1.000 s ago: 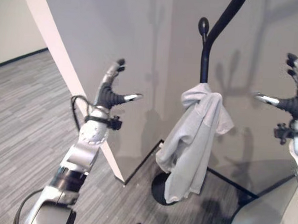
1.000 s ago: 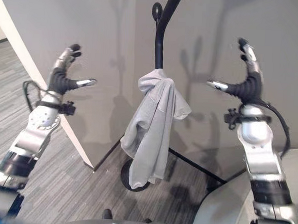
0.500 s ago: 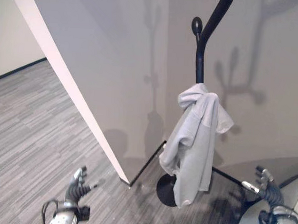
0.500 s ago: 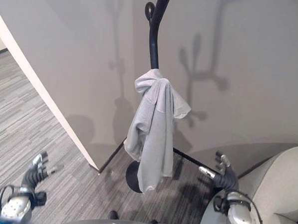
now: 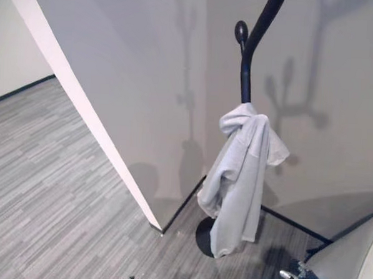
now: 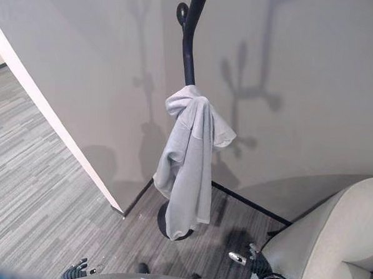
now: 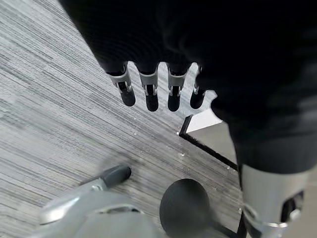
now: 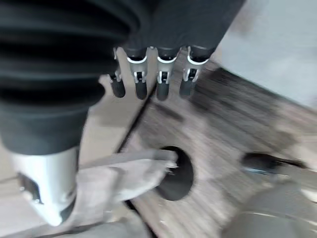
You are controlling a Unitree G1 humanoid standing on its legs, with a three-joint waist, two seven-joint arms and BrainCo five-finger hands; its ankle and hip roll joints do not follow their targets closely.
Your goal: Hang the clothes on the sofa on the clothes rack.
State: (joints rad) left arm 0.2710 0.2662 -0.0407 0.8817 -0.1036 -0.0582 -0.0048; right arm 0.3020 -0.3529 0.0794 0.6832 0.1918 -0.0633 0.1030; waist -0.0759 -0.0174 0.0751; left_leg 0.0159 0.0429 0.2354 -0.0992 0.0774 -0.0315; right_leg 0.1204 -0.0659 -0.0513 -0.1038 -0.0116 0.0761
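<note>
Grey garment draped on the clothes rack, both hands low and empty.

At the far left a white wall edge [image 5: 82, 109] slants down to the striped grey floor [image 5: 52, 195]. The left hand [image 7: 158, 89] hangs low over that floor with its fingers straight and spread, thumb apart, holding nothing. In the middle the light grey garment [image 5: 240, 180] hangs bunched over the black pole of the clothes rack [image 5: 245, 67], its hem reaching down near the round black base. The right hand [image 8: 148, 79] is low near the base, fingers straight and relaxed, also empty. The grey sofa [image 6: 318, 246] sits at the lower right.
</note>
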